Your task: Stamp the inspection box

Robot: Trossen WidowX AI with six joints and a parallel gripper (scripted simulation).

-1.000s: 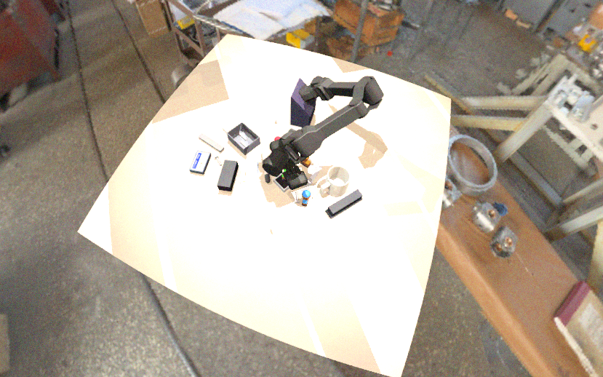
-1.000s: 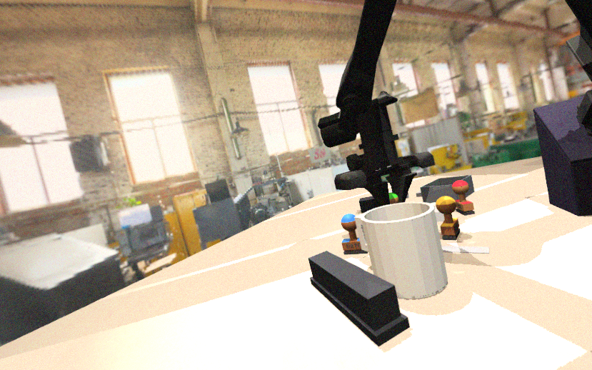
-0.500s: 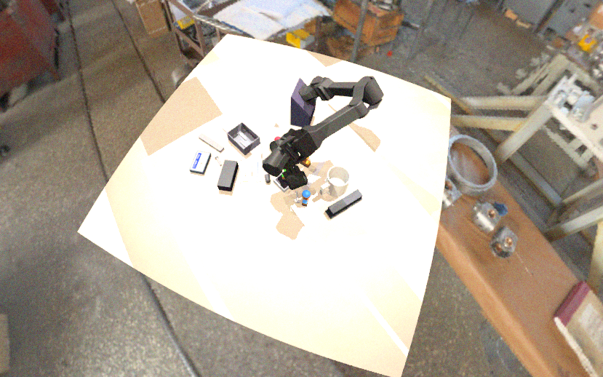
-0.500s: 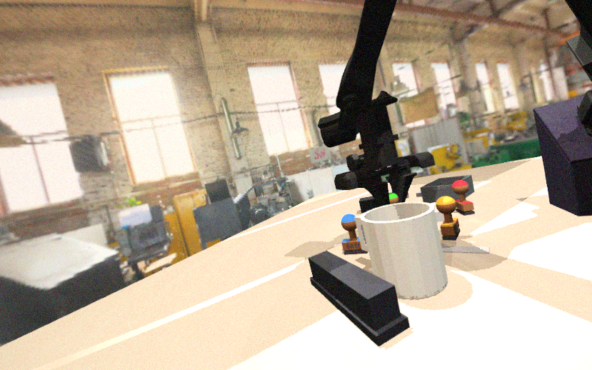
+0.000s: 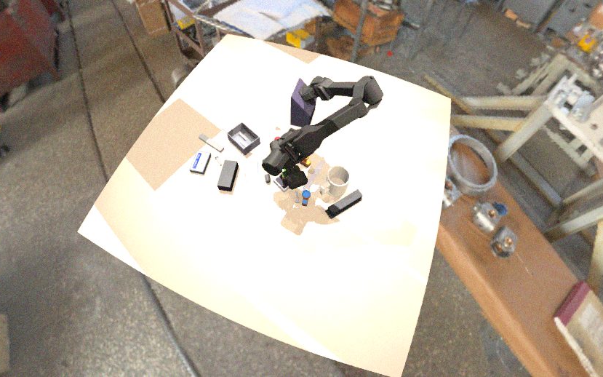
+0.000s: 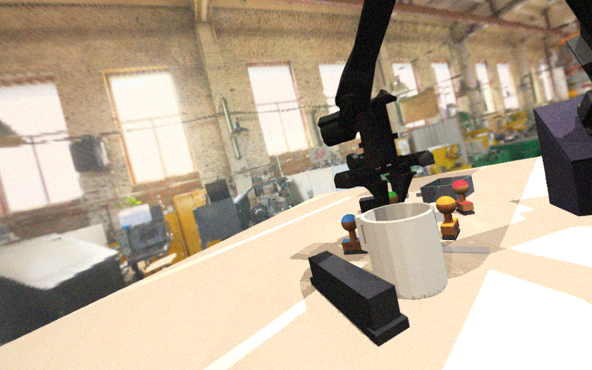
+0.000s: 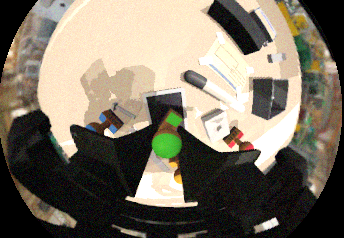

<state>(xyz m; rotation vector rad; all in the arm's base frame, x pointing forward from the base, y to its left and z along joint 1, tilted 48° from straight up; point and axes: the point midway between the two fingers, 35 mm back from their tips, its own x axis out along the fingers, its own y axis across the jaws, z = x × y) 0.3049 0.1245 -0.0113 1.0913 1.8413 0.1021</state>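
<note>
My gripper (image 5: 284, 173) (image 6: 393, 198) (image 7: 167, 127) is shut on a green-knobbed stamp (image 6: 393, 196) (image 7: 167, 145), upright between the fingers. No wording is readable on it. The stamp stands at or just above the dark ink pad (image 5: 281, 184) (image 7: 162, 103), over its near edge in the wrist view; its base is partly hidden, so I cannot tell if they touch. The pale card (image 7: 225, 64) with printed lines lies up and right of the pad in the wrist view; its box shows too faintly to tell whether there is a print.
Blue (image 5: 305, 198) (image 6: 350, 231), yellow (image 6: 447, 216) and red (image 6: 463, 195) stamps stand around the pad. A mug (image 5: 337, 181) (image 6: 405, 252) and black stapler-like block (image 5: 343, 204) (image 6: 355, 293) stand to one side. A marker (image 7: 195, 78) lies between pad and card. A tray (image 5: 246, 148) and black block (image 5: 228, 175) stand beyond.
</note>
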